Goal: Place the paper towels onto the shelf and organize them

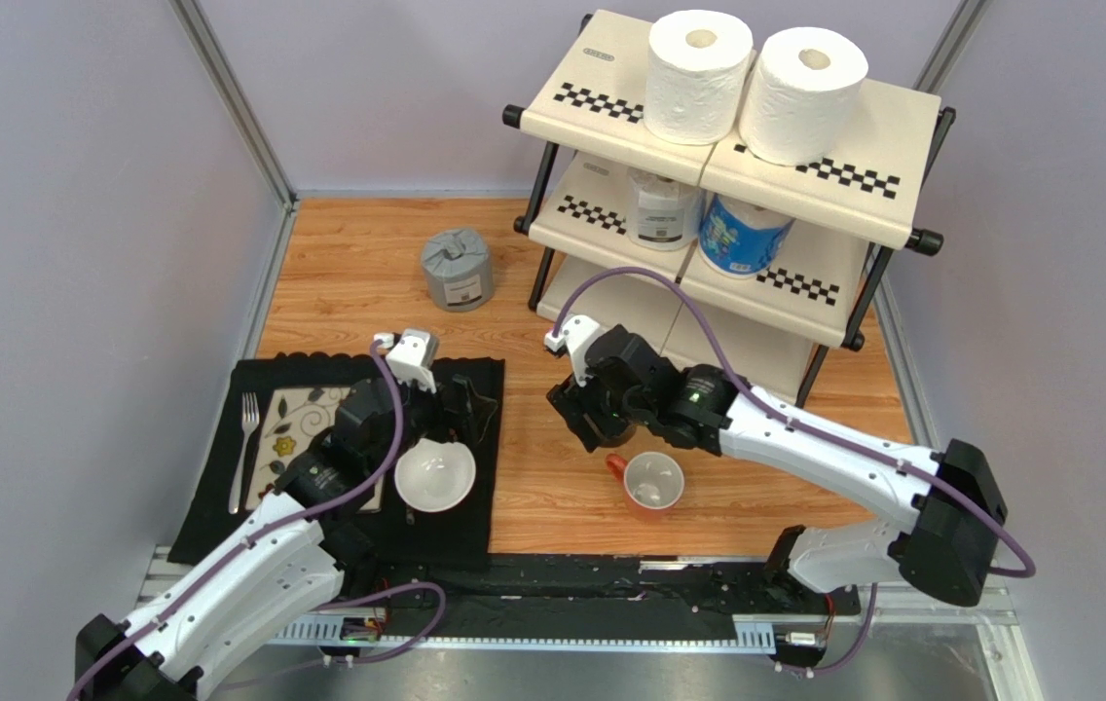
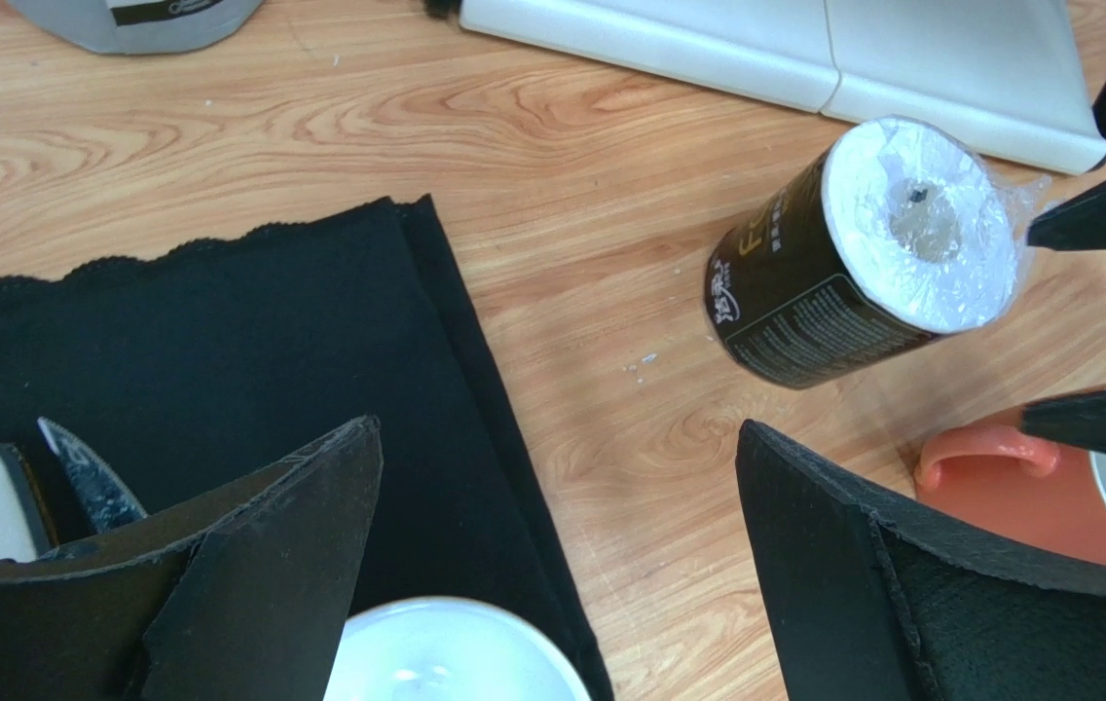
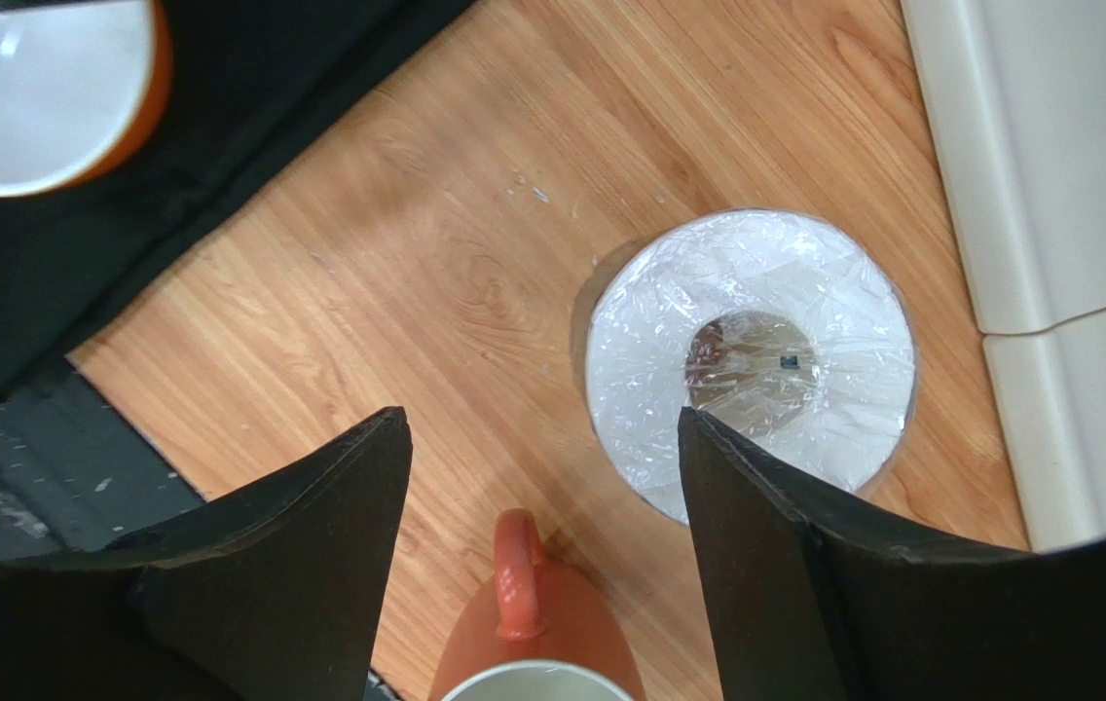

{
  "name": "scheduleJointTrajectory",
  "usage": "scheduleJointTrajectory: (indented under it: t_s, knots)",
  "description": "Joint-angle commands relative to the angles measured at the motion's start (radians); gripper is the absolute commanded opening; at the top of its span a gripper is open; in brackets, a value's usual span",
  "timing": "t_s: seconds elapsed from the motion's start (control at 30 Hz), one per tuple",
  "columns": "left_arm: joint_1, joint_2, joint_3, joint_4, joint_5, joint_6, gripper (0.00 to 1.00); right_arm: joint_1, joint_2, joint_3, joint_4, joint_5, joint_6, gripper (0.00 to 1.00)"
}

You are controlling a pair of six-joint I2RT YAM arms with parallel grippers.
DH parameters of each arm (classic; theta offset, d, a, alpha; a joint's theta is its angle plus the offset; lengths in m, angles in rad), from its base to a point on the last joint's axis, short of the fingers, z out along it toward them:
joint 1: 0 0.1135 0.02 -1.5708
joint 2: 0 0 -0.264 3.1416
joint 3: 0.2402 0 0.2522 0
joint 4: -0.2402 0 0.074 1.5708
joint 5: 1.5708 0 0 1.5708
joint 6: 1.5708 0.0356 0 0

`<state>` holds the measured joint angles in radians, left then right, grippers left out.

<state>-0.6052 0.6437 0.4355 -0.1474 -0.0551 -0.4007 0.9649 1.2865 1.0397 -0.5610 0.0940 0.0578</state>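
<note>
The shelf [image 1: 903, 124] stands at the back right. Two plain white rolls [image 1: 698, 70] [image 1: 803, 95] stand on its top tier. A clear-white roll [image 1: 661, 209] and a blue roll [image 1: 743, 234] stand on the middle tier. A grey roll [image 1: 458, 270] stands on the table left of the shelf. A black roll [image 2: 866, 249] stands upright on the table before the shelf's bottom tier [image 2: 808, 44]; its wrapped white top shows in the right wrist view [image 3: 749, 365]. My right gripper [image 3: 544, 416] is open and empty above it, the roll just beside one finger. My left gripper [image 2: 556, 427] is open and empty over the placemat's edge.
An orange mug [image 1: 653, 481] stands just near of the black roll, its handle [image 3: 518, 577] under the right gripper's gap. A white bowl [image 1: 435, 475] and a fork [image 1: 248, 438] lie on a black placemat [image 1: 223, 497] at the left. Grey walls enclose the table.
</note>
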Motion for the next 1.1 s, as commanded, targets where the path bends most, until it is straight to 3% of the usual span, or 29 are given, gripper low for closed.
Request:
scheduleJointTrajectory:
  t_s: [0.0, 0.6, 1.07]
  knots:
    - [0.005, -0.068, -0.021, -0.058, -0.029, -0.021, 0.99, 0.026, 0.054, 0.066, -0.014, 0.176, -0.082, 0.71]
    - [0.005, -0.127, -0.073, -0.052, -0.028, -0.073, 0.99, 0.029, 0.163, 0.071, -0.031, 0.130, -0.128, 0.66]
    - [0.005, -0.102, -0.006, -0.109, 0.026, -0.069, 0.99, 0.031, 0.267, 0.114, -0.083, 0.092, -0.133, 0.52]
